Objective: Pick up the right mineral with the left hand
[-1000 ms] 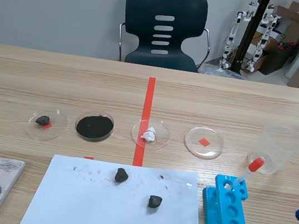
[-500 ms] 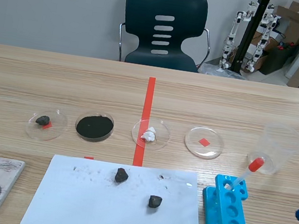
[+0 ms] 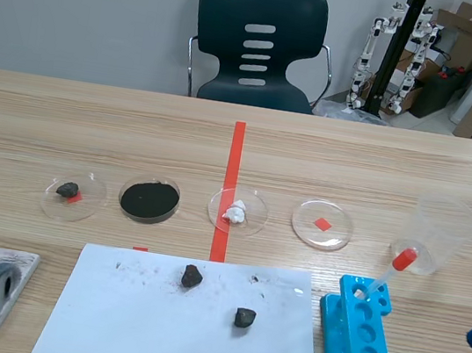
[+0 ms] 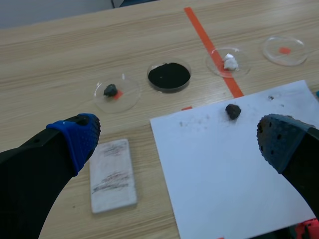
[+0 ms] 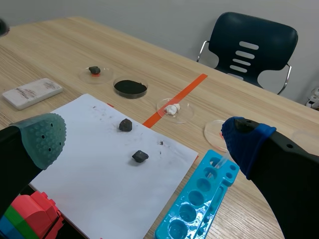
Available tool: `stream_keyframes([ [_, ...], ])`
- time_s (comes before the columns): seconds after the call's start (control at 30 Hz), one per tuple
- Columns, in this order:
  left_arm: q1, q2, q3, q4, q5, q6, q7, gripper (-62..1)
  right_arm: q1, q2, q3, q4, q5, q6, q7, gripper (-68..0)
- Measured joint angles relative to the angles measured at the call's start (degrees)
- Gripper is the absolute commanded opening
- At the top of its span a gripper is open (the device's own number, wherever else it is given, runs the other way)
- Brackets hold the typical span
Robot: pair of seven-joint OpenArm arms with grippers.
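Right mineral (image 3: pixel 244 318), a small dark lump, is seen on the white paper sheet (image 3: pixel 184 346), nearer and further right than the left mineral (image 3: pixel 192 277). It is shown in the scene view and the right wrist view, whereas only the left mineral is made out on the sheet in the left wrist view. A stack of coloured blocks (image 5: pixel 27 221) is shown by the right wrist view, and a bit of it by the left wrist view. The left gripper (image 4: pixel 179 137) is spread wide with nothing between its fingers. It is placed at the near left corner of the table, with a white slab (image 4: pixel 112 174) below it, and the right mineral lies well apart to its right. The right gripper (image 5: pixel 144 134) is likewise spread wide and empty. Four petri dishes (image 3: pixel 308 232) are lined up on the wooden table (image 3: pixel 93 120) beyond the sheet. A blue tube rack (image 3: pixel 362 346) and a clear beaker (image 3: pixel 442 234) are set at the right. A dark chair (image 3: pixel 258 42) is placed at the far side, before a grey wall (image 3: pixel 83 12).
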Motion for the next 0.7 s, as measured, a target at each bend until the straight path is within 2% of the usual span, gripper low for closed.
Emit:
stream_keyframes([
  [0.1, -4.52, 0.00, 2.32, 0.00, 0.02, -2.58, 4.28, 1.4, 0.00, 0.00, 0.00, 0.00, 0.00, 0.00, 0.00, 0.4],
  [0.33, -17.18, 0.00, 11.65, -0.02, 0.02, -2.67, 17.35, 1.4, 0.00, 0.00, 0.00, 0.00, -0.02, 0.00, 0.00, 0.4],
  [0.43, -21.70, 0.00, 16.59, -0.09, 0.00, -2.58, 20.24, 1.4, 0.00, 0.00, 0.00, 0.00, -0.02, 0.00, 0.00, 0.4],
  [0.6, -31.93, 0.00, 24.37, -0.17, -0.31, -2.21, 32.17, 1.4, 0.00, 0.00, 0.00, 0.00, -0.02, 0.00, 0.00, 0.4],
  [0.67, -35.91, 0.00, 27.80, -0.85, -2.34, 0.22, 35.06, 1.4, 0.00, 0.00, 0.00, 0.00, 0.00, 0.00, 0.00, 0.4],
  [0.7, -38.01, 0.00, 29.70, -1.60, -2.34, 1.11, 36.59, 1.4, 0.00, 0.00, 0.00, 0.00, 0.00, 0.00, 0.00, 0.4],
])
